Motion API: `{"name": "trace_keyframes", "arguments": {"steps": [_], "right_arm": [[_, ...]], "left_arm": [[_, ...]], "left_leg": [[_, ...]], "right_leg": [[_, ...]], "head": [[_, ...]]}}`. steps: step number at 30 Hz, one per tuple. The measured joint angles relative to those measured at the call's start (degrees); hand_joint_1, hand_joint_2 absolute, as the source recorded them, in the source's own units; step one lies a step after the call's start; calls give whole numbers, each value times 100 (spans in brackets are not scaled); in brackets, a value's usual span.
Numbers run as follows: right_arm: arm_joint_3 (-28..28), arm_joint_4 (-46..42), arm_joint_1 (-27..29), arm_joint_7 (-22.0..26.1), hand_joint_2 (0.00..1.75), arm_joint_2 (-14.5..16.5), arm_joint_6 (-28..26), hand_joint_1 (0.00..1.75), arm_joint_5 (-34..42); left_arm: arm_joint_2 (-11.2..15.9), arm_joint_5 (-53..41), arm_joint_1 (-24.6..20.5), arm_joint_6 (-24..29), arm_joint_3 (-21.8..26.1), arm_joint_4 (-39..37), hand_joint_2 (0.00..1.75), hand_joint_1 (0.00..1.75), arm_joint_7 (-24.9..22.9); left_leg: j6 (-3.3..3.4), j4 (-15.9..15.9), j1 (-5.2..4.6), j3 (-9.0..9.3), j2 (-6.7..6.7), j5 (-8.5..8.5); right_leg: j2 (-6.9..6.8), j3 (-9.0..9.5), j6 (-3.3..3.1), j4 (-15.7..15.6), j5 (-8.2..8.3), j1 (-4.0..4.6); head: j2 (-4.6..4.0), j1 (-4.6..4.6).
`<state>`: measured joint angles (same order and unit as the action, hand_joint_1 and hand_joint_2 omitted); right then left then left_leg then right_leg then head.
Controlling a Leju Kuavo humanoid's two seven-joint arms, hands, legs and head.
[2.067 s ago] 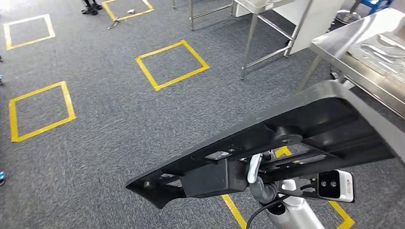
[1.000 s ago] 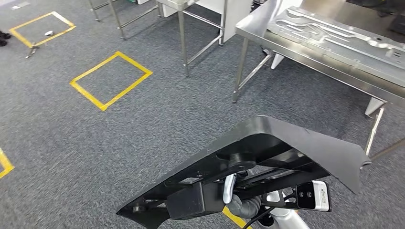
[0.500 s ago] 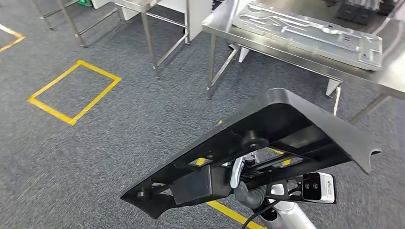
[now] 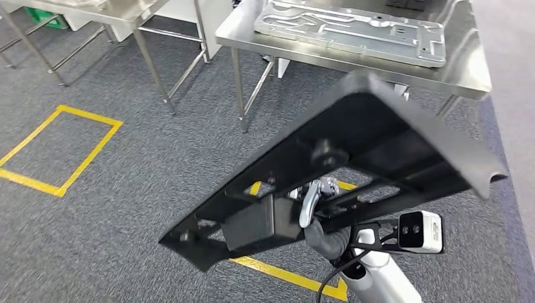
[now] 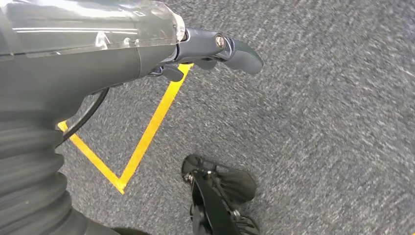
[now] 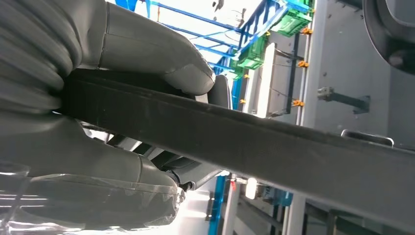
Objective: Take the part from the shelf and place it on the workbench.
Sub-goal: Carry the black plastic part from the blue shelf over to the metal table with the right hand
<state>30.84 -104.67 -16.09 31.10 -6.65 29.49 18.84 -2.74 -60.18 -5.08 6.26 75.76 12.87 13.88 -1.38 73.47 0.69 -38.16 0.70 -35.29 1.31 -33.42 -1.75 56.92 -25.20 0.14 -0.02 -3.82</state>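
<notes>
Black part (image 4: 353,145) tilted over floor, w/ right robot hand (image 4: 318,218) gripping its underside rail.

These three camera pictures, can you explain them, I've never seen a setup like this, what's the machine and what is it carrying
This is a two-legged humanoid robot with two arms and hands. The head view looks forward and down from high on its body: its right hand holds a large black part over the grey carpet, in front of a steel workbench on which a silvery metal plate lies. The right wrist view, from a camera behind that hand, shows it clamped on the part's edge. The left wrist view shows the left hand holding nothing above the carpet and its yellow tape.
</notes>
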Motion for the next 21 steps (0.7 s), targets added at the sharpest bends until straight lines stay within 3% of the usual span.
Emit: {"name": "trace_keyframes", "arguments": {"steps": [1, 2, 3, 5, 7, 9, 11, 13, 15, 16, 17, 19, 21], "right_arm": [[-4, 0, 44, 14, 175, -1, 30, 175, -15], [-20, 3, 68, 38, 175, -5, 63, 175, -14], [-43, 5, 76, 64, 175, -11, 99, 175, 0], [-98, 15, 70, 111, 175, -25, 152, 175, 33], [-135, 31, 70, 138, 175, -43, 185, 175, 58], [-174, 46, 82, 176, 175, -75, 201, 175, 77], [-223, 60, 76, 212, 175, -111, 204, 175, 79], [-258, 84, 56, 228, 175, -128, 193, 175, 39], [-275, 117, 53, 233, 175, -142, 179, 175, -11], [-285, 133, 56, 234, 175, -153, 178, 175, -24], [-296, 146, 57, 237, 175, -165, 177, 175, -27], [-322, 158, 54, 256, 175, -183, 174, 175, -27], [-344, 162, 52, 289, 175, -197, 167, 175, -32]], "left_arm": [[-1, 13, 7, -10, 0, 0, 175, 0, 12], [0, 20, 8, -16, 0, 0, 175, 0, 30], [1, 25, 4, -22, 0, 0, 175, 0, 48], [1, 36, -4, -33, 0, 0, 175, 0, 75], [1, 57, -9, -48, 0, 0, 175, 0, 91], [-8, 78, -23, -73, 1, 0, 175, 0, 112], [-19, 90, -35, -106, 2, 0, 175, 0, 141], [-21, 101, -28, -140, 2, 0, 175, 0, 163], [-22, 116, -18, -168, 2, 0, 175, 0, 170], [-22, 122, -18, -181, 2, 0, 175, 0, 170], [-23, 126, -21, -196, 2, 0, 175, 0, 170], [-29, 133, -27, -232, 2, 0, 175, 0, 171], [-37, 143, -32, -256, 2, 0, 175, 0, 173]], "left_leg": [[-3, 57, 1, -65, -9, 68], [-2, -115, 4, -24, -23, 245], [2, -467, 11, 105, -71, 490], [23, -1189, 40, 402, -329, 809], [68, -1454, 48, 512, -494, 834], [143, -1493, 42, 526, -398, 851], [220, -1554, 55, 556, -292, 882], [262, -1589, 51, 573, -191, 891], [274, -1589, 41, 571, -95, 882], [272, -1588, 40, 575, -60, 877], [266, -1588, 40, 583, -36, 870], [244, -1588, 41, 614, -8, 851], [194, -1583, 23, 630, 0, 827]], "right_leg": [[84, 3, 3, 12, -7, 0], [171, 9, 13, 28, -16, -4], [255, 17, 29, 49, -32, -10], [402, 6, 75, 111, -68, -14], [524, -49, 138, 147, -72, -26], [606, -88, 212, 142, -56, -45], [386, -168, 278, 307, -170, -35], [35, -472, 339, 924, -501, -42], [-86, -833, 389, 1625, -762, -79], [-98, -896, 405, 1738, -742, -94], [-105, -839, 413, 1619, -618, -106], [-138, -447, 395, 858, -228, -111], [-177, -118, 336, 216, -30, -76]], "head": [[0, 0], [0, 0], [0, 0], [0, 0], [0, -1], [0, -1], [0, 1], [0, 1], [0, 1], [0, 1], [0, 1], [0, 1], [0, 1]]}}
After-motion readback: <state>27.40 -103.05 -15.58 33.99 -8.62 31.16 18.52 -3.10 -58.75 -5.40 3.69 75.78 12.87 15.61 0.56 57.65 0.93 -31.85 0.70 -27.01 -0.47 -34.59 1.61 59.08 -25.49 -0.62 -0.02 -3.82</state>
